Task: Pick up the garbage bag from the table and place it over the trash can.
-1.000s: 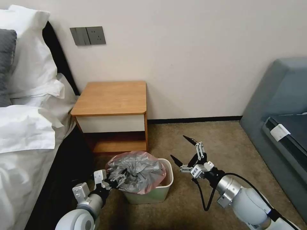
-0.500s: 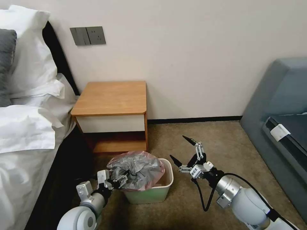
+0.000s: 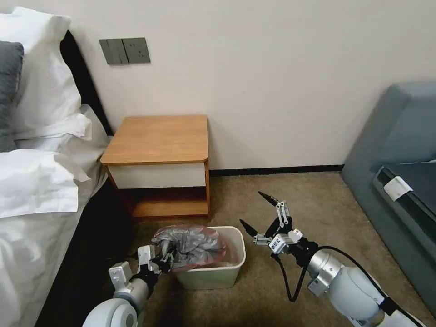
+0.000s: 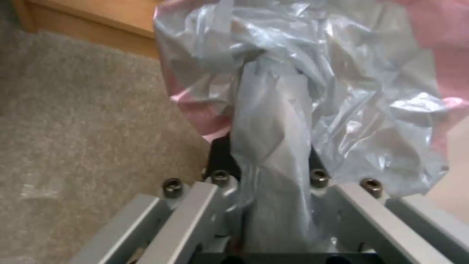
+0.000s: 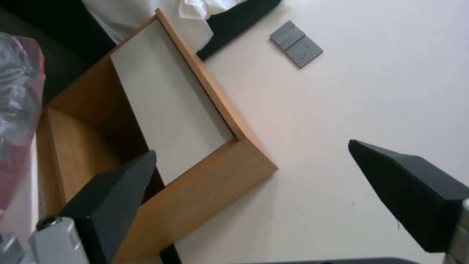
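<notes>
we are lowering the garbage bag (image 3: 188, 247) into the trash can (image 3: 211, 275), our left gripper (image 3: 162, 262) at the bin's left rim, jaws clamped on a gathered fold. a second ago the bag was bulging well above the rim; now it is sinking inside, still crumpled, not draped over. our right gripper (image 3: 260, 211) is waiting beside the bin, jaws spread. beyond, the table (image 3: 159, 138) is standing bare.
</notes>
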Tool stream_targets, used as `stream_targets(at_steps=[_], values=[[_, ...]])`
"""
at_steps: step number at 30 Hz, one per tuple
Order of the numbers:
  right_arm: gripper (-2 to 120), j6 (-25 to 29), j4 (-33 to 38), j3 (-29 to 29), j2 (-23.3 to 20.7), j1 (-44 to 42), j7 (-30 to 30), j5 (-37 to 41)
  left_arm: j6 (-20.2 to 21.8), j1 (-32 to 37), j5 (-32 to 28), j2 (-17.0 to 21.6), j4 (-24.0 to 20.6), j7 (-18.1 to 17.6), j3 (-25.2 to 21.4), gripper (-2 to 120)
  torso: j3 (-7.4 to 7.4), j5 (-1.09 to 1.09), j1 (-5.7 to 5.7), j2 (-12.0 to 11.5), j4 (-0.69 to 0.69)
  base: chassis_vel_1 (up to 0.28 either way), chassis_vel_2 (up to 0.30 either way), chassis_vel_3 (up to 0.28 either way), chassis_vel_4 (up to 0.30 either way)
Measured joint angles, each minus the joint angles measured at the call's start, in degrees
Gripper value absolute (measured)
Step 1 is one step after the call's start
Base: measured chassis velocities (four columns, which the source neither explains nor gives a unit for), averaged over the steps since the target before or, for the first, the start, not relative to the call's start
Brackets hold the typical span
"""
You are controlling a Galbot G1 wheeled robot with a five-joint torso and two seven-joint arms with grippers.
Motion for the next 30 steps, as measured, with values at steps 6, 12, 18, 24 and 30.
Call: stream_targets(at_steps=[6, 12, 18, 24, 30], values=[[100, -0.31, 1.49, -0.16, 0.25, 0.29, 0.61, 1.00, -6.44, 2.17, 0.95, -0.28, -2.50, -0.27, 0.04, 9, 0.00, 0.00, 0.00, 0.00, 0.00, 0.000, 0.000, 0.000, 0.000], [100, -3.55, 4.99, -3.73, 0.65, 0.30, 0.34, 13.40, -18.22, 3.55, 2.91, -0.82, -2.80, 0.08, 0.16, 9, 0.00, 0.00, 0.00, 0.00, 0.00, 0.000, 0.000, 0.000, 0.000], [100, -10.57, 10.56, -8.46, -1.30, 3.24, -2.40, 27.30, -30.20, 4.68, 4.60, -0.94, -3.21, 3.73, 0.26, 9, 0.00, -0.01, 0.00, 0.00, 0.00, 0.000, 0.000, 0.000, 0.000], [100, -15.31, 10.04, -12.68, -3.52, 14.45, -6.76, 33.64, -36.03, 5.01, 7.05, -1.04, -5.30, 8.65, 0.39, 9, 0.00, 0.01, 0.00, 0.00, -0.01, 0.000, 0.000, 0.000, 0.000], [100, -17.89, 7.52, -18.48, -4.86, 23.71, -8.95, 35.21, -37.49, 5.37, 10.21, -1.45, -5.65, 9.78, 0.38, 9, 0.00, 0.00, 0.00, 0.00, 0.01, 0.000, 0.000, 0.000, 0.000]])
